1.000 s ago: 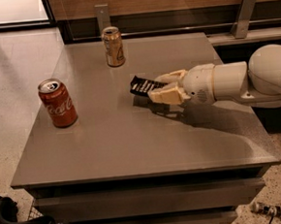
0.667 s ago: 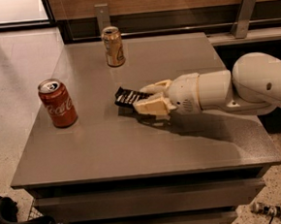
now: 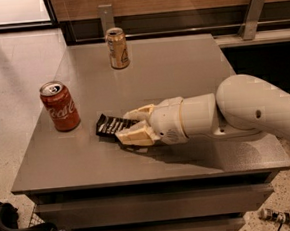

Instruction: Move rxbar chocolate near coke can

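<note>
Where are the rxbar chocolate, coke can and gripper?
rxbar chocolate (image 3: 108, 125): camera view, exposed end of wrapper.
coke can (image 3: 60, 108): camera view, red side at the script.
gripper (image 3: 124, 125): camera view, midway between fingers, shut on the rxbar chocolate near the coke can.

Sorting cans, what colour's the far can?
Far can: gold, camera view. Gripper grips rxbar chocolate beside coke can.

On the table (image 3: 181, 69), the coke can (image 3: 59, 106) stands toward 9 o'clock and a second can (image 3: 117, 48) toward 11 o'clock, well apart. The rxbar chocolate (image 3: 110, 125) is near the coke can, at its 4 o'clock. The tool (image 3: 125, 125) clasps its 3 o'clock end, with the arm (image 3: 255, 109) stretched across from the table's 3 o'clock side.
</note>
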Motion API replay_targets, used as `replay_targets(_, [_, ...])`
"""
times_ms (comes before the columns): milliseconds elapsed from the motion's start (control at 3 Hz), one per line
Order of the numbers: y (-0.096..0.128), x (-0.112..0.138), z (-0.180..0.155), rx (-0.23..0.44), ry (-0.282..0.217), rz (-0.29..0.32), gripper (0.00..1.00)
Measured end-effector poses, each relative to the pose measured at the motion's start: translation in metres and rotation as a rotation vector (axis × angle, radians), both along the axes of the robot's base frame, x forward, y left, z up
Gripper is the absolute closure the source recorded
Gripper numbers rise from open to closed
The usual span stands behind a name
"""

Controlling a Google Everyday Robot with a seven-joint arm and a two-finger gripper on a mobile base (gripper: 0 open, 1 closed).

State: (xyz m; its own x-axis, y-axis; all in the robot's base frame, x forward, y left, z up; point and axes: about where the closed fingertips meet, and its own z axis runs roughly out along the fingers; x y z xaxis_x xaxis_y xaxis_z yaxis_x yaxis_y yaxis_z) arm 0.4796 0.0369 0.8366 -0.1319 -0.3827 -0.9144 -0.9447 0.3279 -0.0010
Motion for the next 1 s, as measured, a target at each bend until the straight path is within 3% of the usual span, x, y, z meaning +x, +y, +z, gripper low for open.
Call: replay_targets(1000, [0.0088, -0.0059, -0.0014, -0.008, -0.002, 0.015, 0.30])
